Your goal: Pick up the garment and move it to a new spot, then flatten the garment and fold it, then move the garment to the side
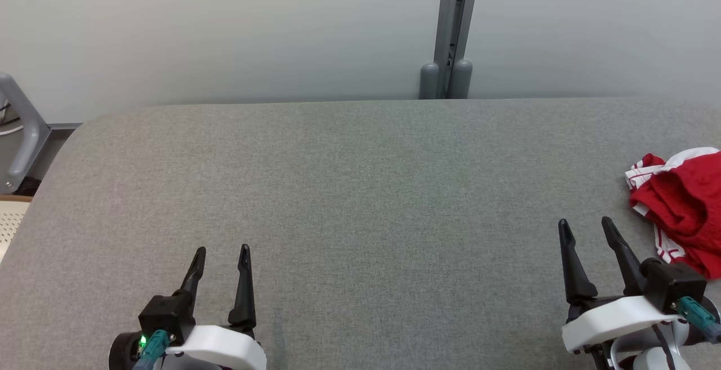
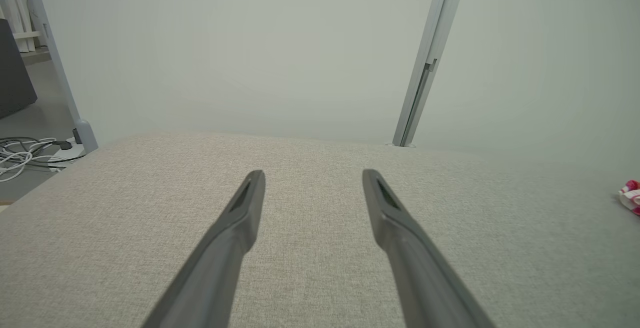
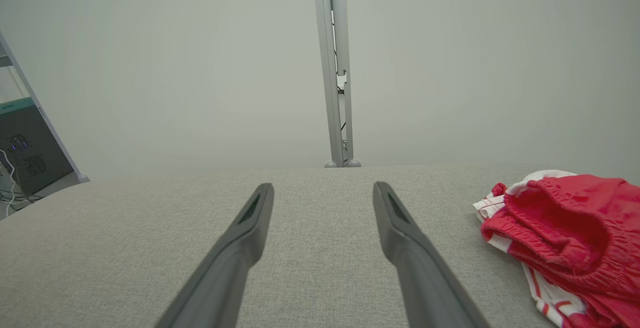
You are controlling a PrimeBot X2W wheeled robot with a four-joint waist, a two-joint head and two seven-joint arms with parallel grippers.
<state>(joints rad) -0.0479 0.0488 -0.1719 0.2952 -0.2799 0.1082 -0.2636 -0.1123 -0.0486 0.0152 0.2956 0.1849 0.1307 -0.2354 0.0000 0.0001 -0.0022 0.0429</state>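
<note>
The garment [image 1: 684, 206] is a crumpled red piece with white striped trim, lying at the far right edge of the grey table [image 1: 360, 201]. In the right wrist view the garment [image 3: 565, 233] bunches up to the right of my fingers, and a small corner of it [image 2: 631, 195] peeks in at the left wrist view's right edge. My right gripper [image 1: 588, 228] stands open just left of the garment, apart from it, nothing between its fingers. My left gripper [image 1: 221, 253] is open over bare cloth at the lower left, empty as well.
A grey post [image 1: 450, 32] rises behind the table's far edge against a pale wall. A grey frame [image 1: 19, 128] stands off the table's left side. Cables [image 2: 25, 153] lie on the floor at the left.
</note>
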